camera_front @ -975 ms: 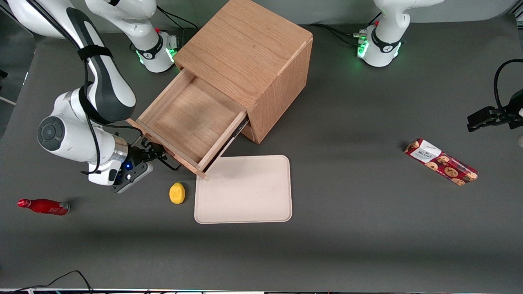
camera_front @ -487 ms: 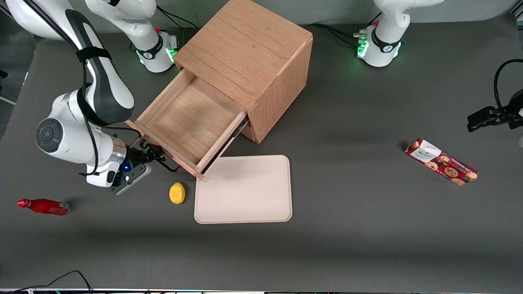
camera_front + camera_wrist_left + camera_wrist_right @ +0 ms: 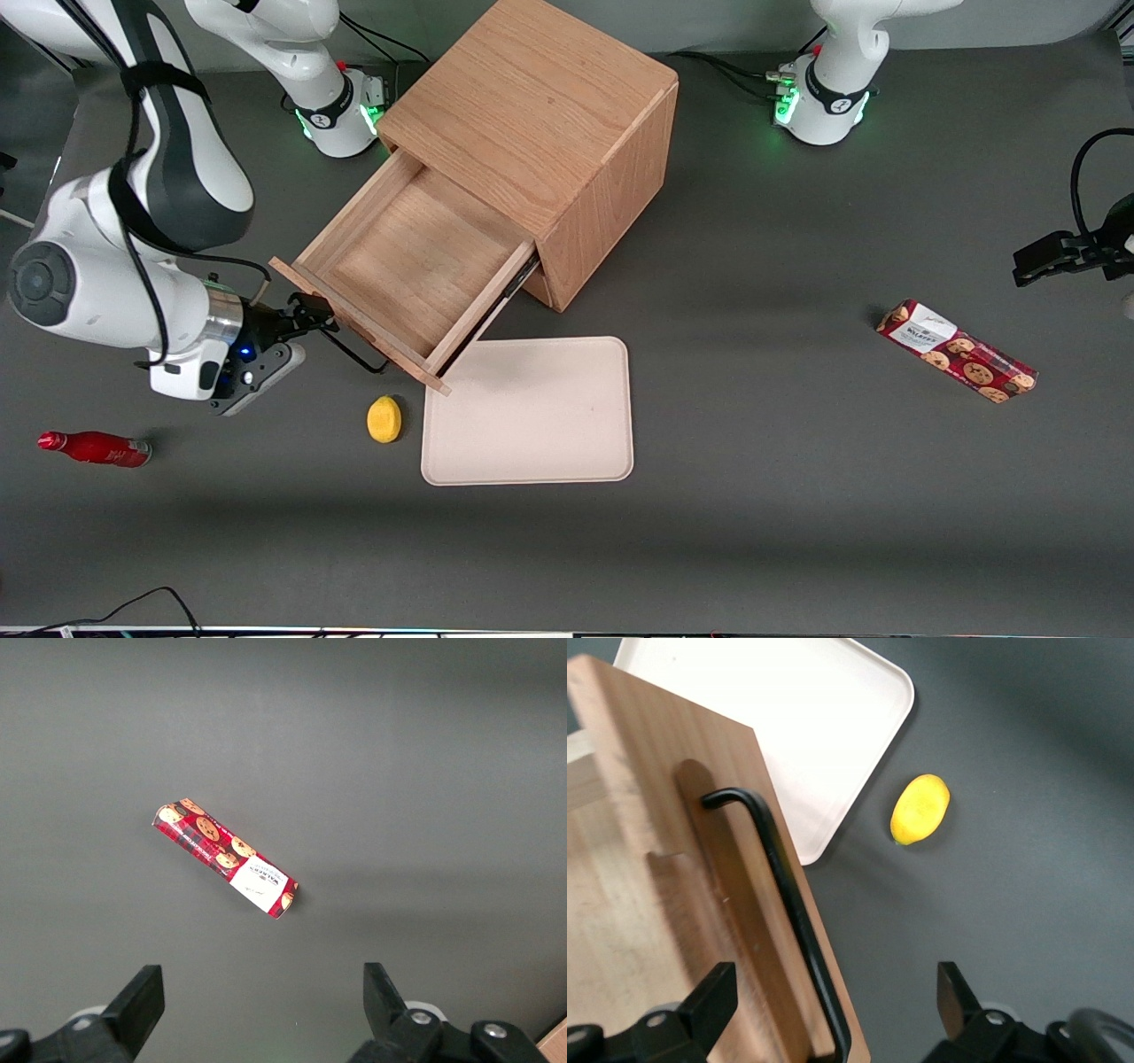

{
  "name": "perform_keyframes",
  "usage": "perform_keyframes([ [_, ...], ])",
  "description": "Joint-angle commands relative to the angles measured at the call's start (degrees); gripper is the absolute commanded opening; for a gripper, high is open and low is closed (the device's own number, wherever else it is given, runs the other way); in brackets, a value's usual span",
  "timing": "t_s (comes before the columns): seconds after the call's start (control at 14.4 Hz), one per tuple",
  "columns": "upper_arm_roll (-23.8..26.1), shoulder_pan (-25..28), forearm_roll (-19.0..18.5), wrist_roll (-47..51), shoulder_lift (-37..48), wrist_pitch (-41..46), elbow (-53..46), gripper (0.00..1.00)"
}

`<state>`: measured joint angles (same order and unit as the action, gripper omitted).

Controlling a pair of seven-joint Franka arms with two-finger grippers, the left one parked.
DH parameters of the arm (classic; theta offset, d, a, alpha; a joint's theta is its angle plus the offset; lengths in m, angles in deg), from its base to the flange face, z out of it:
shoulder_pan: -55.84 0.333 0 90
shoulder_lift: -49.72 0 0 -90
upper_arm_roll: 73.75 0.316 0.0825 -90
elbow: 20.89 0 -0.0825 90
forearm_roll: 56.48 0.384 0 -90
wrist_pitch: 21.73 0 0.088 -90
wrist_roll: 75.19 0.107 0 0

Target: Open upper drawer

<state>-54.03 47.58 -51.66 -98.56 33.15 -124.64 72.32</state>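
The upper drawer [image 3: 412,257] stands pulled far out of the oak cabinet [image 3: 540,106], and its shallow box is empty. Its front panel [image 3: 350,321] carries the long black bar handle [image 3: 356,352]. My right gripper [image 3: 304,319] is open and empty. It sits just off the drawer's front, toward the working arm's end of the table. In the right wrist view the handle [image 3: 790,904] runs along the front panel [image 3: 673,815]. There my gripper [image 3: 833,1001] has its fingertips [image 3: 713,999] spread wide, and the handle's end lies between them, untouched.
A yellow lemon [image 3: 384,418] [image 3: 920,808] lies on the table near the drawer's front corner, beside a beige tray [image 3: 529,410] [image 3: 806,718]. A red bottle [image 3: 96,448] lies toward the working arm's end. A cookie box [image 3: 955,350] [image 3: 226,857] lies toward the parked arm's end.
My gripper has drawn back from the drawer's handle toward the working arm's end of the table. The drawer has stayed pulled out.
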Motion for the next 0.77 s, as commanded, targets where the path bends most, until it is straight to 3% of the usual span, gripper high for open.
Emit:
perform_keyframes([
  [0.0, -3.9, -0.1, -1.1, -0.2, 4.1, 3.8, -0.6, 1.0],
  [0.28, -14.9, 0.9, -1.4, 0.3, 12.2, 10.9, 0.1, 1.0],
  [0.42, -21.2, 3.9, -3.7, 0.5, 15.8, 11.8, 0.6, 1.0],
  [0.56, -23.3, 4.0, -4.1, 7.0, 18.3, 11.9, 1.2, 1.0],
  [0.7, -23.4, 4.1, -6.9, 11.2, 21.0, 11.9, 3.0, 1.0],
])
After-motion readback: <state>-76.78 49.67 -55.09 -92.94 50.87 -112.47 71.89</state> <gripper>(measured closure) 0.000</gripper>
